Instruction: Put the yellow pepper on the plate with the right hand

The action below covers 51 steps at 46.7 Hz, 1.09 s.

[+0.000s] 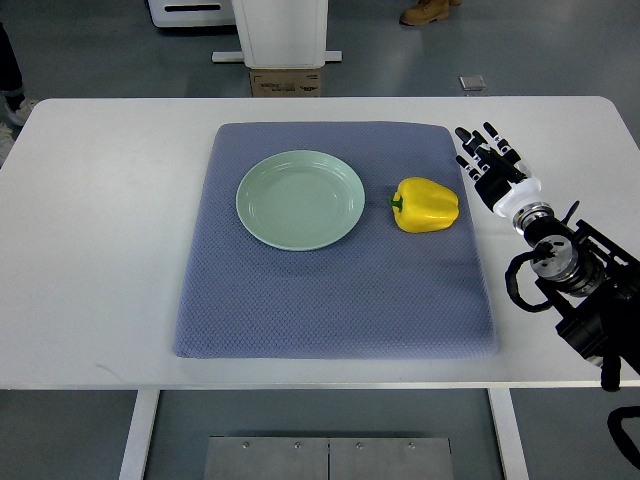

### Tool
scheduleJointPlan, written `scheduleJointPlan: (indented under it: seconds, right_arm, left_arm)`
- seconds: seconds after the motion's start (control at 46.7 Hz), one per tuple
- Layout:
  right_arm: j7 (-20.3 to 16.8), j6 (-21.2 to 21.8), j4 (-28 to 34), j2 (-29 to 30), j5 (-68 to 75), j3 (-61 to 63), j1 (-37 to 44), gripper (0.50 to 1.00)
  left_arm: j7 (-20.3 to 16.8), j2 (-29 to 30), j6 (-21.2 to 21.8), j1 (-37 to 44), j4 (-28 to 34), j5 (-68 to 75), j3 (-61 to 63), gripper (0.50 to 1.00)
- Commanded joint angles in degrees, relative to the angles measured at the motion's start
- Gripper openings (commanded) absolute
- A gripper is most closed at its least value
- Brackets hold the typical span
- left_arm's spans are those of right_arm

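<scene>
Pepper first: we see the yellow pepper [427,204] lying on its side on the blue-grey mat [330,300]. Its green stem points left, toward the plate [300,199]. The pepper is not on the plate. It sits just to the right of it, with a small strip of mat between them.

The plate is round and pale green. It lies flat on the mat, a bit left of the middle.

To the right of the pepper we see the right hand [490,166]. It is black and white. Its fingers are spread apart and point up and to the left, and they hold nothing. The hand is near the pepper but does not touch it. It is over the right edge of the mat. Its arm comes in from the lower right side, with black cables looped around it.

The mat lies on a white table [90,250]. Behind the table, on the grey floor, we see a white stand [280,35] with a brown cardboard box [286,82] at its foot. At the top edge we see a tan boot [428,12].
</scene>
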Motion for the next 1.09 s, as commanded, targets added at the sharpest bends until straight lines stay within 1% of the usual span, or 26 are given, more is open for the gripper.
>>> scheduleJointPlan:
  seconds: [0.0,0.813,1.07]
  right_arm:
    - [0.0,0.0,-0.1,0.0,0.0,0.0,0.0,1.000]
    - [0.1,-0.1,-0.8,0.3,0.2,0.4,0.3,1.000]
    - [-0.4,-1.0,-1.3,0.0,0.5,0.9,0.4,1.000]
  left_arm:
    - [0.0,0.0,0.0,0.0,0.0,0.0,0.0,1.000]
    - [0.1,0.0,0.0,-0.2,0.0,0.1,0.0,1.000]
    - [0.1,0.0,0.0,-0.2,0.0,0.1,0.0,1.000]
